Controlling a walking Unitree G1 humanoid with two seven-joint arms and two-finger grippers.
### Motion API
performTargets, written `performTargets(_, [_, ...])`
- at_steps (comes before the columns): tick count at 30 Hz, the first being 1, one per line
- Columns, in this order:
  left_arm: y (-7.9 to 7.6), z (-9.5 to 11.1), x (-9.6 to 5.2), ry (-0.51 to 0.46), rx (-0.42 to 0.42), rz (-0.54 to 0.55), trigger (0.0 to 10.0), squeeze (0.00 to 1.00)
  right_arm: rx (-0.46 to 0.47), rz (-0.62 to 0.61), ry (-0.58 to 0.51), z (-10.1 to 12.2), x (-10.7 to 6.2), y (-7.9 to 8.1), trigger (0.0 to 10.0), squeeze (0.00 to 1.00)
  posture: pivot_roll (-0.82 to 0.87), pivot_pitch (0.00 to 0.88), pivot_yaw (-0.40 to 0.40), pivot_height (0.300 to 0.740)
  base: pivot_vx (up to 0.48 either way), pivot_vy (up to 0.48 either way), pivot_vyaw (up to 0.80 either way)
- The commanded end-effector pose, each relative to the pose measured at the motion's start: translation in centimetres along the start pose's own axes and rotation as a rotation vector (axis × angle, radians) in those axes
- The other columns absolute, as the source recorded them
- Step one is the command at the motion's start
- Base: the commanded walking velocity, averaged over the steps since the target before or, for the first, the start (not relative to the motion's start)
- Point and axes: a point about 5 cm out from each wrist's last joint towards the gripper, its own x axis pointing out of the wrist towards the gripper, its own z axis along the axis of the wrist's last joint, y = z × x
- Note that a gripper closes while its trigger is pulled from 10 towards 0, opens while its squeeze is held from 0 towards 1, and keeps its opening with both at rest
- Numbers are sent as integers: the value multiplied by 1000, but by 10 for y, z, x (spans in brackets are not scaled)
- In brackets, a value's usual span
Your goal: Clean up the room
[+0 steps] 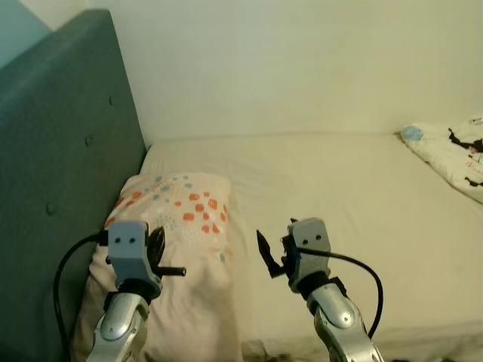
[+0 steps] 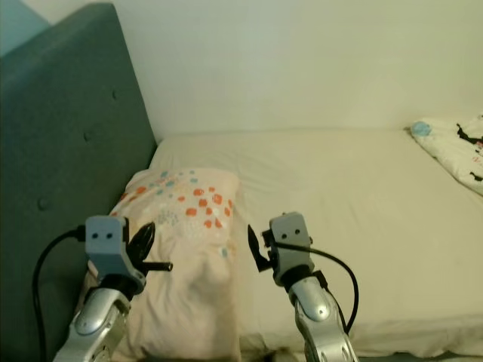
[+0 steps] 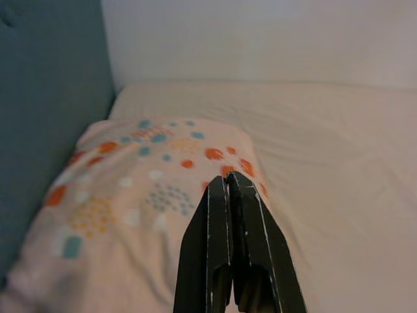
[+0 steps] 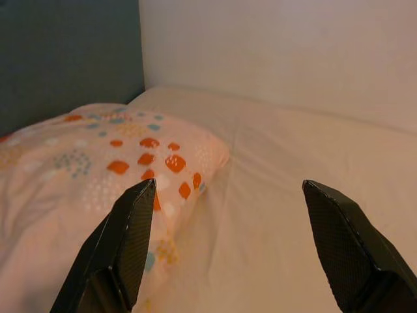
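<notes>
Pillow (image 1: 177, 249), pale pink with orange and teal dots, long axis running 12 to 6 beside the headboard (image 1: 60, 151). My left gripper (image 3: 228, 189) is pinched shut over it, my right gripper (image 4: 228, 215) spread wide, both empty.

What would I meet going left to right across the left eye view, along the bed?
Teal padded headboard → robot's left hand over the spotted cream pillow → robot's right hand → bare cream mattress sheet → crumpled white patterned blanket at the far right.
</notes>
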Motion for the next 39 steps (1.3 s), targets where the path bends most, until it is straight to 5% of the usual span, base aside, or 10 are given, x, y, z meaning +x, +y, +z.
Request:
performTargets(1, [5, 0, -1, 9, -8, 21, 10000, 0, 8, 8, 11, -3, 1, 2, 10000, 0, -43, 53, -24, 715, 0, 0, 0])
performTargets(29, [10, -1, -5, 12, -14, 70, 10000, 0, 4, 104, 10, -5, 1, 11, 10000, 0, -41, 44, -34, 740, 0, 0, 0])
performTargets(39, [14, -4, -2, 7, -1, 108, 10000, 0, 88, 24, 64, -16, 6, -2, 10000, 0, -39, 42, -36, 740, 0, 0, 0])
